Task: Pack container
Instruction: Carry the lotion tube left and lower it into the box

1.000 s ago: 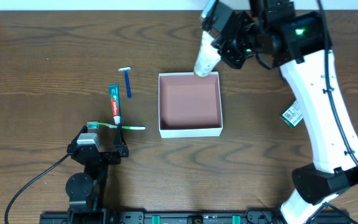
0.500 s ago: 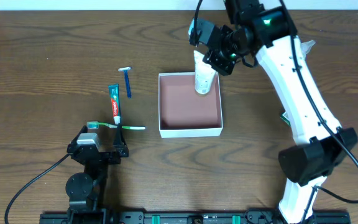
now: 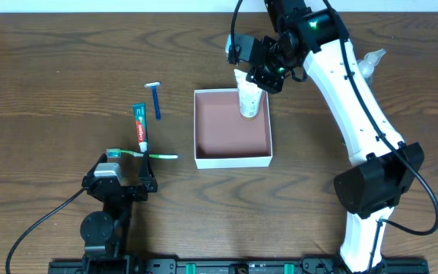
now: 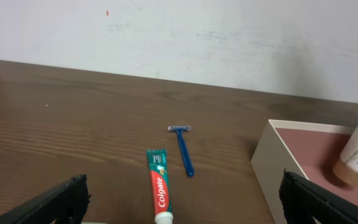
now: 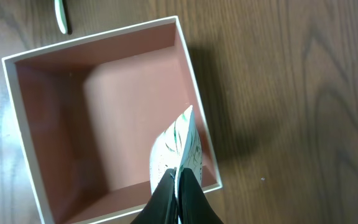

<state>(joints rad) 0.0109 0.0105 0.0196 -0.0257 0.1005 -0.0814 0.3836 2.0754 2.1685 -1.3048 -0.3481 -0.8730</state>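
Barely begun: the right tool (image 3: pixel 255 70), clamped on a tube (image 3: pixel 249 101), holds it inside the otherwise empty mid-counter container (image 3: pixel 232 160); toothpaste (image 3: pixel 139 125), razor (image 3: pixel 157 99) and toothbrush (image 3: pixel 147 155) lie outside near the left tool (image 3: pixel 122 171), its jaws apart.

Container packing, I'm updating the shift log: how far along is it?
Done: nothing released inside the container yet. In hand: the right gripper is shut on a white tube, its lower end inside the far right corner. Remaining: toothpaste, razor and toothbrush lie on the table.
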